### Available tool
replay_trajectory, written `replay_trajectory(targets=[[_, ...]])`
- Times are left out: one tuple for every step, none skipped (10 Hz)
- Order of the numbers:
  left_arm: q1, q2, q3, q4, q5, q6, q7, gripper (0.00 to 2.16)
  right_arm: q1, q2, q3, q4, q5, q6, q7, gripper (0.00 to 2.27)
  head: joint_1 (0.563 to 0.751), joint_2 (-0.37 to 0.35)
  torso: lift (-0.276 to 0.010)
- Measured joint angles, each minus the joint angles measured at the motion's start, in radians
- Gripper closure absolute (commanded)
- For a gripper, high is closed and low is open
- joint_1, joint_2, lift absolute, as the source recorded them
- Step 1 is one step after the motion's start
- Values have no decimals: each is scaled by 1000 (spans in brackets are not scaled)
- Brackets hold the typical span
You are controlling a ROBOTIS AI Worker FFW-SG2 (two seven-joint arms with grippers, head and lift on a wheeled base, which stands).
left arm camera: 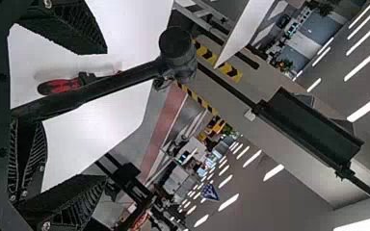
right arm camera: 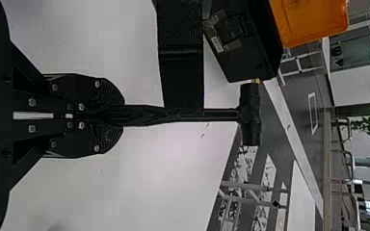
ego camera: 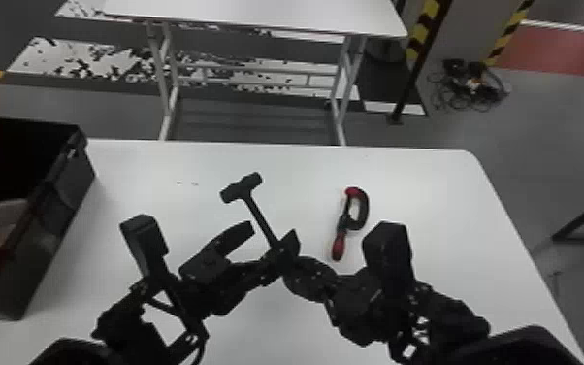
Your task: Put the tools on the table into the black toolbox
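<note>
White table (ego camera: 451, 218), black toolbox (ego camera: 48, 242) on its left side. My left gripper (ego camera: 274, 232) is spread wide, hammer (ego camera: 258, 212) handle between its fingers; my right gripper (ego camera: 293, 267) grips the handle's end. Red-and-black clamp (ego camera: 338, 245) on the tabletop, right of the hammer.

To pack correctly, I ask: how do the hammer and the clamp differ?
The hammer is all black; the clamp is black and red. The hammer has a straight handle and crosswise head; the clamp has a curved frame. The right claw holds the hammer; the clamp lies on the table. Both are outside the black toolbox.
</note>
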State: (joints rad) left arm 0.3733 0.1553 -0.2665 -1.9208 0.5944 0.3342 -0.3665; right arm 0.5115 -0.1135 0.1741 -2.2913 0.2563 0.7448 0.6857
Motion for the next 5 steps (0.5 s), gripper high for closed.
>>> replay_trajectory(targets=[[-4,-1,-2,5,0,0,0,87,0,0,7,-2,0,0,0,2246,695,-112,-75],[-8,-3,-5,11,0,0,0,255,0,0,12,-2,0,0,0,2246,695,-108,-75],[-12,-4,-8,14,-2,0,-1,694,-1,0,15,-2,0,2,0,2246,695,-108,-75],[-14,-4,-9,15,-11,0,-11,1305,-2,0,15,-1,0,5,0,2246,695,-110,-75],[-16,-4,-6,18,-18,0,-22,2040,-2,1,14,-1,-1,7,-1,2246,695,-111,-75]])
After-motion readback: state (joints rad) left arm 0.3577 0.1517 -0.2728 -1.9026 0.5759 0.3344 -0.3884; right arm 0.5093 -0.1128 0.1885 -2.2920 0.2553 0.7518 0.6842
